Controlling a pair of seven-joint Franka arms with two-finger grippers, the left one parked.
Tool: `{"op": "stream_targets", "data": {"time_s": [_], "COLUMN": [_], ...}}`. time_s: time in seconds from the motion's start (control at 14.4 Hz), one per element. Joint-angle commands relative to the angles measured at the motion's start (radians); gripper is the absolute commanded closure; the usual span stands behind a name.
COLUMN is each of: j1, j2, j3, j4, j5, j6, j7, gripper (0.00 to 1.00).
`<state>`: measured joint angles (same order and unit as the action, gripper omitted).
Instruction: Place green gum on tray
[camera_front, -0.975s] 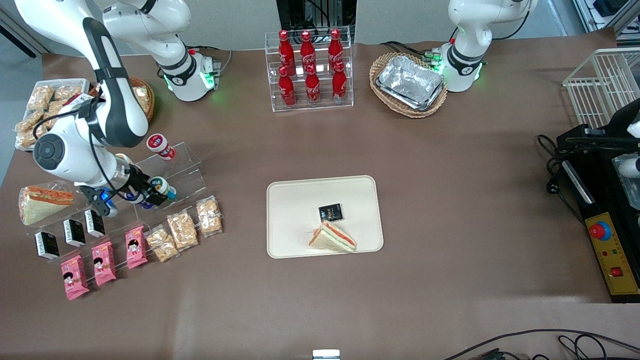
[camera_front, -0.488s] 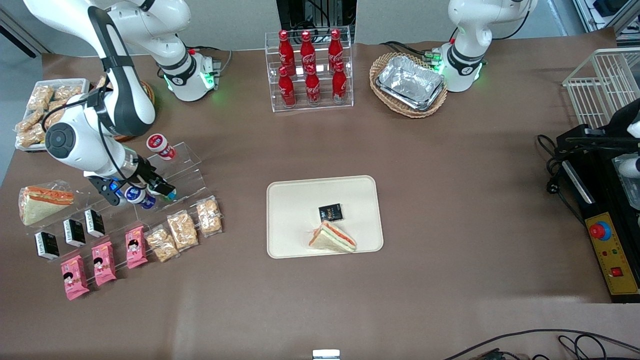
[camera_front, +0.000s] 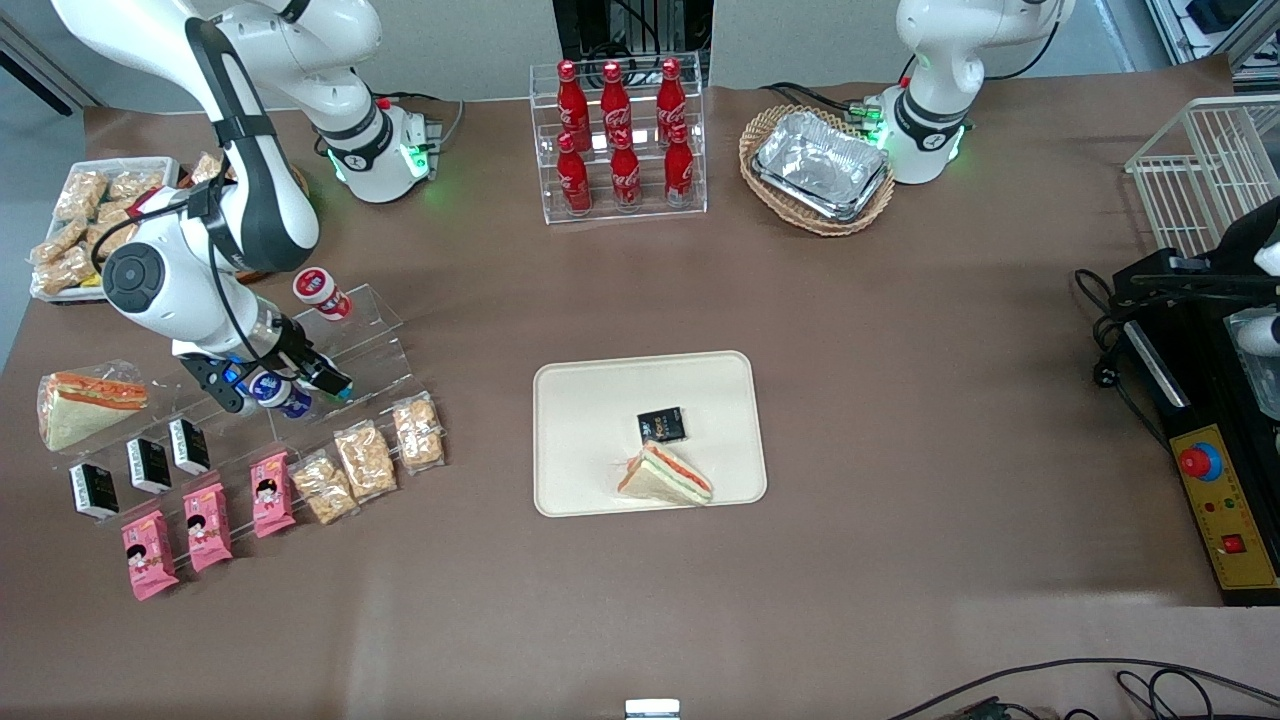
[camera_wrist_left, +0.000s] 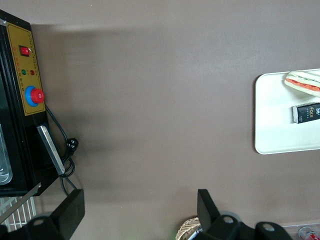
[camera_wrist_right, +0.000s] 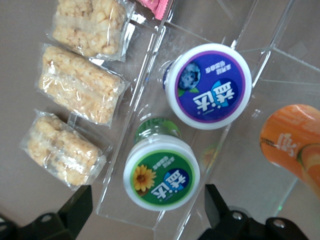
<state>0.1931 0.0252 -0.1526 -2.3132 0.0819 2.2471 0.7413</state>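
Near the middle of the front view, the tray (camera_front: 590, 440) lies on the worktop with a sandwich (camera_front: 664, 474) and a small black packet (camera_front: 661, 425) on it, and much of its surface is bare. The green gum (camera_wrist_right: 161, 179) is not there yet. It sits well apart from the tray, toward the working arm's end of the worktop, on a step of the clear stand (camera_front: 380, 345). It stands just beside the blue gum (camera_wrist_right: 207, 86), and the cracker packets (camera_wrist_right: 82, 90) lie nearer the front camera than the stand.

Over the last second the right arm has drawn in over the stand. In the front view the green gum's white lid, plain to see a second ago, is now almost covered by the tool (camera_wrist_right: 147, 197). From the wrist we see the tool's fingers apart, one on each side of the green lid, with nothing clamped yet. The orange gum (camera_wrist_right: 295, 140) sits on a step farther from the front camera.

We judge the approach all but finished: what is left is to lower, close on the green body without nudging the blue gum, lift, and carry it to the tray
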Motion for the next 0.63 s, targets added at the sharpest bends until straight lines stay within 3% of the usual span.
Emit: {"op": "stream_targets", "data": {"time_s": [0.0,0.42,0.49,0.56], "j1": [0.002,0.002,0.002,0.002], "j2": [0.001,0.019,0.022,0.025], "j3": [-0.004,-0.004,-0.004,-0.004], "j4": [-0.015,-0.018,-0.018,-0.018], "j5": [-0.03,-0.07,-0.077,-0.077], "j6": [0.042,0.065,0.065,0.066], "j7": [-0.008,-0.002,0.0,0.001], "gripper": [0.0,0.07,0.14,0.15]}}
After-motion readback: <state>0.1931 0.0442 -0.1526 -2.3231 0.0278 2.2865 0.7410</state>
